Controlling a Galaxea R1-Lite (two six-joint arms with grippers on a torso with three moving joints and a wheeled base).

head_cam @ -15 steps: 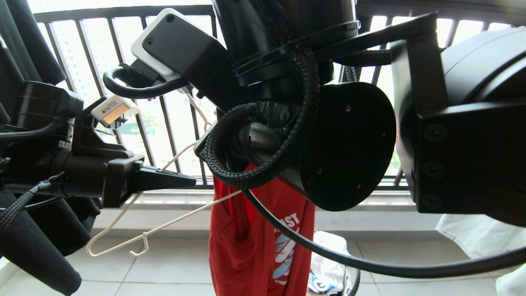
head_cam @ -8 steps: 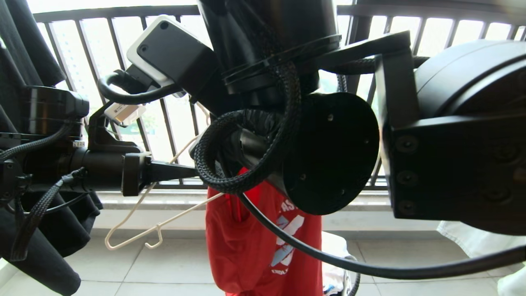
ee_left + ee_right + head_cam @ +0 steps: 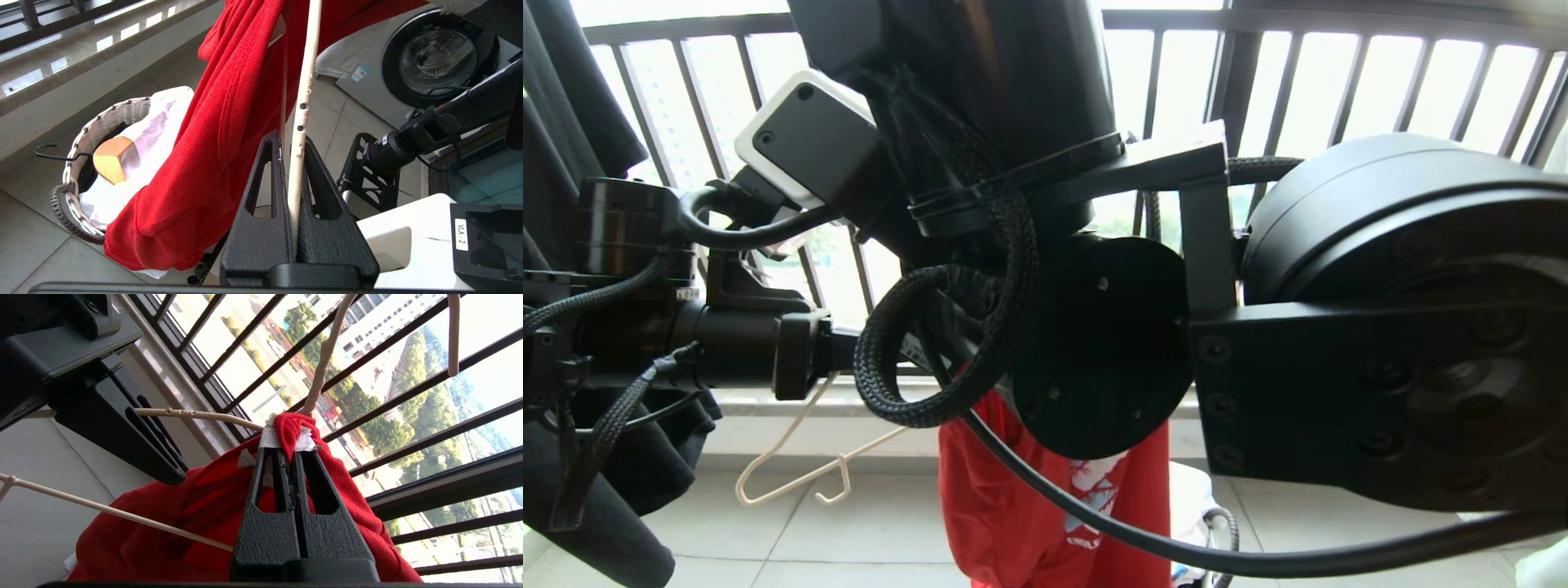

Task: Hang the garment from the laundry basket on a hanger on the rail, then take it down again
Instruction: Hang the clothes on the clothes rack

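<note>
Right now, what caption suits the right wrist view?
Right claw pinching the red T-shirt collar beside the cream hanger.

This is a laundry balcony of a high apartment, probably in a home. A front-loading washing machine (image 3: 441,57) stands on the pale tiled floor (image 3: 882,531), and a white woven laundry basket (image 3: 102,126) holds clothes. Through the dark window railing (image 3: 408,396) we see trees and tall buildings far below. Dark clothes (image 3: 572,98) hang beside it.

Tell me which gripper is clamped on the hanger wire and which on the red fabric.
The left gripper pinches the cream hanger wire itself. The right gripper pinches the red garment at its collar, just below the hanger's neck.
</note>
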